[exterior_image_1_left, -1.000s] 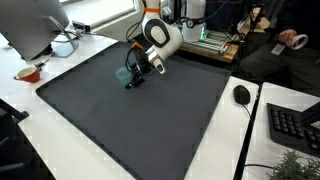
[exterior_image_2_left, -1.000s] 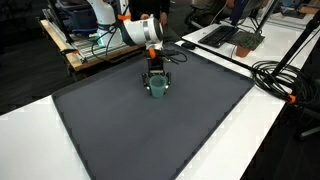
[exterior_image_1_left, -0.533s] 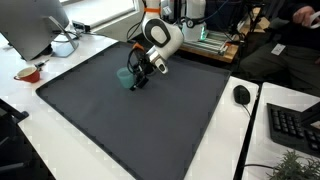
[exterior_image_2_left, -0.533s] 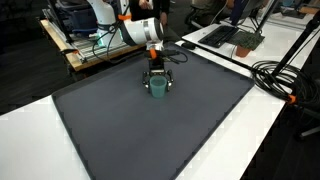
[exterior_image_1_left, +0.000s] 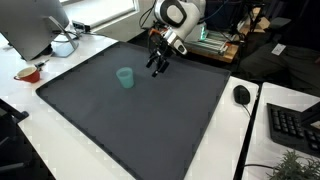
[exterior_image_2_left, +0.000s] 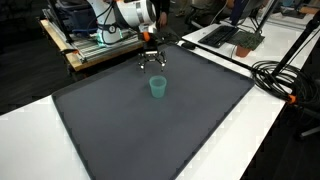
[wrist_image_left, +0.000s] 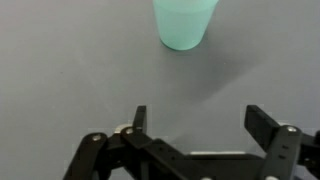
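Observation:
A small teal cup (exterior_image_1_left: 125, 78) stands upright on the dark grey mat (exterior_image_1_left: 150, 130) in both exterior views; there it shows as the cup (exterior_image_2_left: 157, 88) on the mat (exterior_image_2_left: 150, 130). My gripper (exterior_image_1_left: 158, 68) hangs open above the mat, raised and pulled back from the cup toward the mat's far edge, with nothing between its fingers. The gripper (exterior_image_2_left: 151, 65) stands behind the cup. In the wrist view the cup (wrist_image_left: 186, 22) sits at the top edge, well beyond my open gripper (wrist_image_left: 200, 118).
A monitor (exterior_image_1_left: 30, 25) and a small red-and-white mug (exterior_image_1_left: 27, 73) stand beside the mat. A mouse (exterior_image_1_left: 241, 95) and keyboard (exterior_image_1_left: 297, 125) lie on the white desk. Cables (exterior_image_2_left: 275, 75) and a workbench (exterior_image_2_left: 95, 45) border the mat.
The gripper was shut on the cup one second ago. It has let go, risen and drawn back toward the mat's far edge. The cup stays standing on the mat.

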